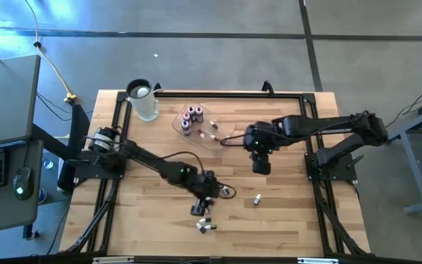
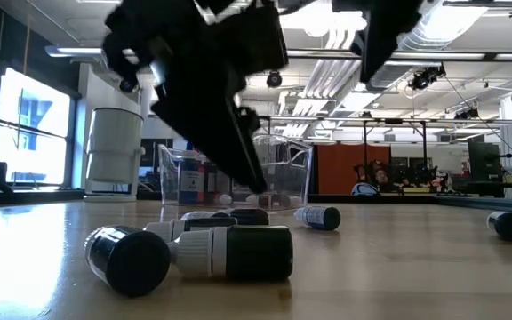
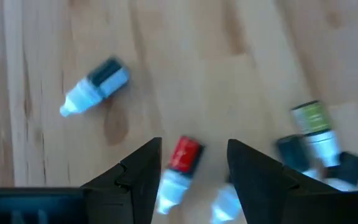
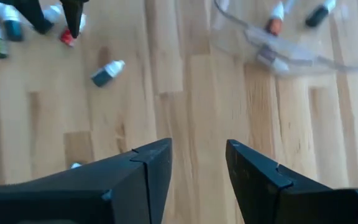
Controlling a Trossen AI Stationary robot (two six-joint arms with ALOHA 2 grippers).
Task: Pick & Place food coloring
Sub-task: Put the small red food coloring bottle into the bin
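Small food coloring bottles lie on their sides on the wooden table. My left gripper (image 3: 194, 146) (image 1: 202, 204) is open and points down, with a red-labelled bottle (image 3: 182, 155) lying between its fingers and a gap on each side. A dark bottle with a white cap (image 3: 95, 87) (image 1: 257, 199) lies apart. A few more bottles (image 3: 312, 134) (image 1: 206, 225) lie in a bunch beside the gripper. Others stand or lie in the clear tray (image 1: 209, 136). My right gripper (image 4: 197, 146) (image 1: 261, 167) is open and hovers over bare wood near the tray.
A clear jug (image 1: 143, 101) stands at the far left corner, beside the tray. A black frame (image 1: 218, 92) runs along the table's edges. In the low view, dark bottles (image 2: 229, 252) lie close to the near edge. Bare wood (image 1: 291, 220) shows at the near right.
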